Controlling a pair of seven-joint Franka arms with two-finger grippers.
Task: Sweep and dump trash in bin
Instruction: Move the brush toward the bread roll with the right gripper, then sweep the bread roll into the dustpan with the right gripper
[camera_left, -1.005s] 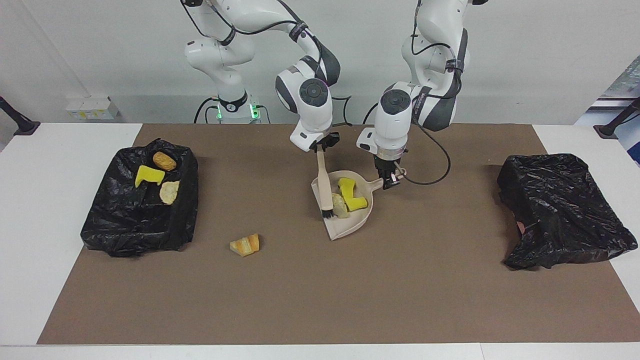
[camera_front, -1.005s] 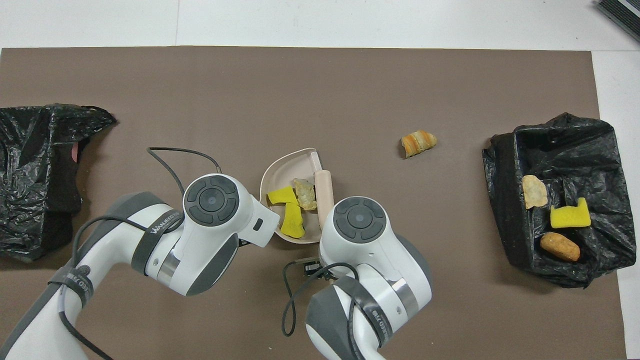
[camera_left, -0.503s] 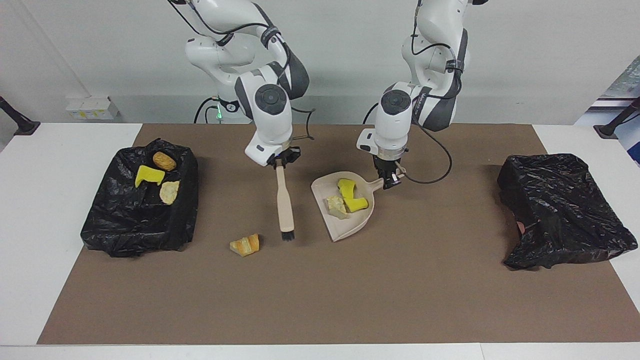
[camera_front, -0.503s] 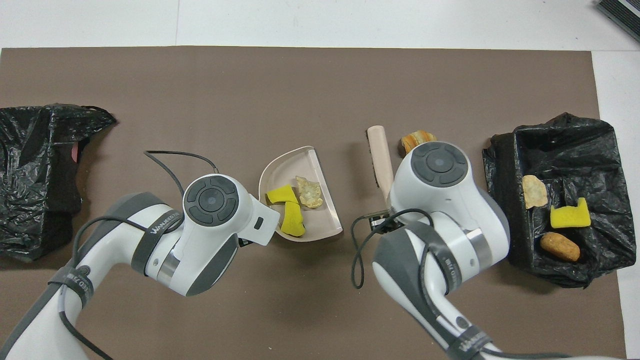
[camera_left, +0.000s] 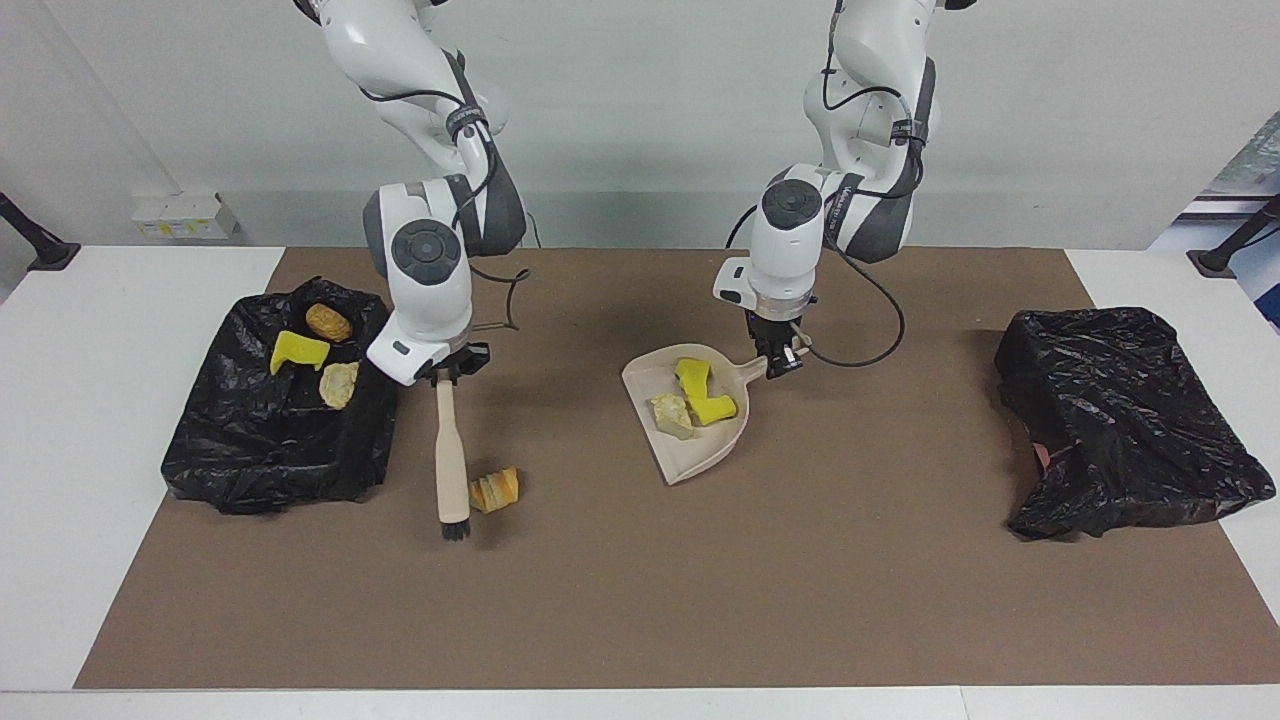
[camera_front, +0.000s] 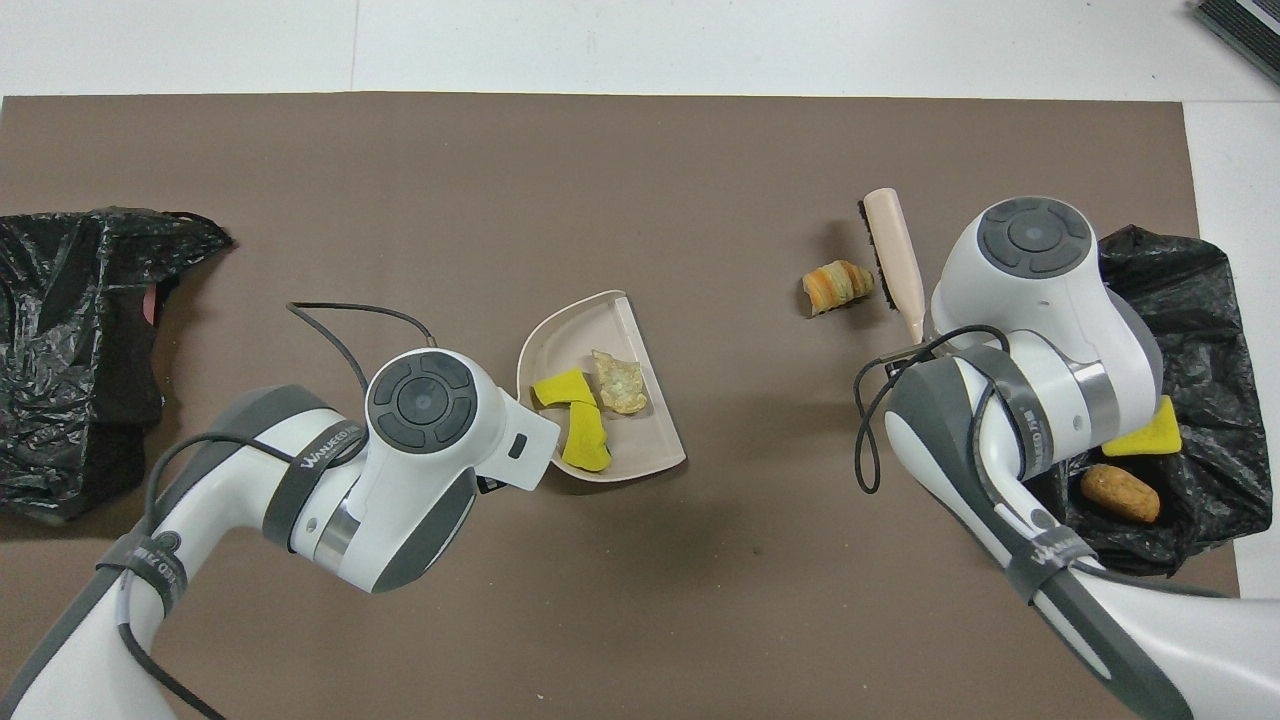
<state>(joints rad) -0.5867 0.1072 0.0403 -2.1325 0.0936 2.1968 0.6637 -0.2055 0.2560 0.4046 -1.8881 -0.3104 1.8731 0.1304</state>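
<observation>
My right gripper is shut on the beige brush; its black bristles point down at the mat. The brush stands beside an orange-brown bread-like trash piece, between it and the black-lined bin. In the overhead view the brush is next to that piece. My left gripper is shut on the handle of the beige dustpan, which lies mid-mat. The dustpan holds two yellow bits and a tan piece. The bin holds a brown, a yellow and a tan piece.
A second black bag-covered bin sits at the left arm's end of the brown mat; it also shows in the overhead view. A black cable trails from the left wrist onto the mat beside the dustpan.
My right arm lifted the brush out of the dustpan and swung it toward the right arm's end, past the bread-like piece to its bin side. Left arm and dustpan stayed put.
</observation>
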